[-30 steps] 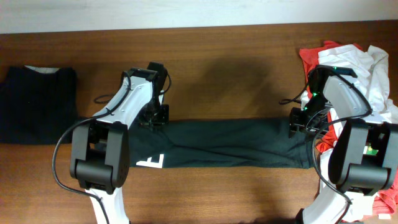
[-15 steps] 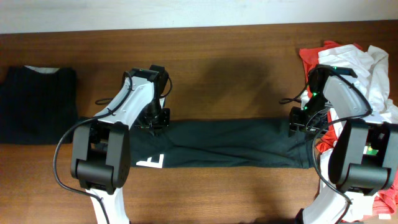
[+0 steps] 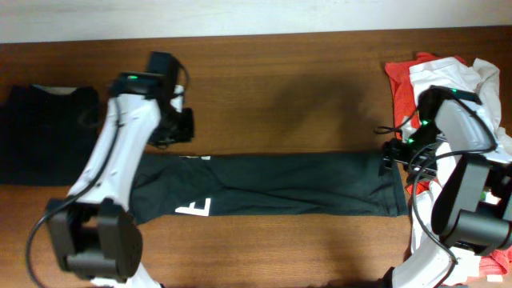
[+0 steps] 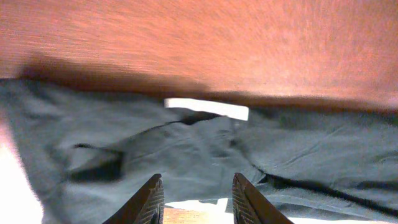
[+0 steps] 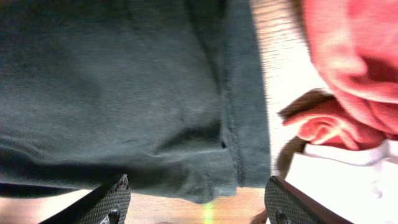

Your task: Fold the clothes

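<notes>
Well, my black shirt (image 3: 280, 192) lies in a long strip, left to right across the middle of the frame. My right gripper (image 3: 391, 158) sits at its right end, fingers spread wide, holding nothing. My left gripper (image 3: 178, 130), spread and holding nothing too, hangs farther off, above the left end.

A single white block letter (image 3: 194, 209), read as an "E", is seen on the long folded black cloth T-shirt (image 3: 296, 186), near its left end. Further lettering is hidden in the fold. Nothing can be read on the small white bit of print at the far edge.
</notes>
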You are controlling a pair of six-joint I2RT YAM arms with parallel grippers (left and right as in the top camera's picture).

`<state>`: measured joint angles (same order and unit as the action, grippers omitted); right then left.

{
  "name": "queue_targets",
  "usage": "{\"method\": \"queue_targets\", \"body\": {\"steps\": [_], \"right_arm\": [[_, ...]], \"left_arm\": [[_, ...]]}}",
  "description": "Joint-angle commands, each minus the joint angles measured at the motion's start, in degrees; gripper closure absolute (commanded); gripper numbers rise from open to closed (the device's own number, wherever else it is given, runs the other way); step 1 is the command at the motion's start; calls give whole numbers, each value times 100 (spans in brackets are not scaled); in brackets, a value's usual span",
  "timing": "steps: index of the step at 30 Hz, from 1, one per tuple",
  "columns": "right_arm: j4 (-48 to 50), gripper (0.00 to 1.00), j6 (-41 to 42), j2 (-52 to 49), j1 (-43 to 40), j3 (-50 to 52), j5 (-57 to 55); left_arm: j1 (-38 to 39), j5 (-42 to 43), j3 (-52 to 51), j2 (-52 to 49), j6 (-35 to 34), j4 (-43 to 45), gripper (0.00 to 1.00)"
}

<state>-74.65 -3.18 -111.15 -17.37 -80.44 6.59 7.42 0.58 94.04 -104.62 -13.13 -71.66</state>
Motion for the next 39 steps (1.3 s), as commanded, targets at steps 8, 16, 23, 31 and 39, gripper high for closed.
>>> {"method": "queue_targets", "body": {"steps": [8, 16, 23, 31, 39], "right_arm": [[651, 27, -844, 184, -179, 680, 404], [1893, 26, -841, 181, -177, 1403, 177], [2013, 39, -841, 181, -136, 1429, 455], [2041, 79, -837, 181, -4, 1429, 306], [1659, 96, -37, 184, -7, 1268, -835]], "left_arm": [[-463, 9, -24, 13, -11, -20, 63], [-459, 11, -24, 13, -11, -7, 60], [-459, 9, -24, 13, -11, 0, 54], [-459, 9, -24, 13, -11, -35, 53], [-461, 4, -24, 13, -7, -44, 53]]}}
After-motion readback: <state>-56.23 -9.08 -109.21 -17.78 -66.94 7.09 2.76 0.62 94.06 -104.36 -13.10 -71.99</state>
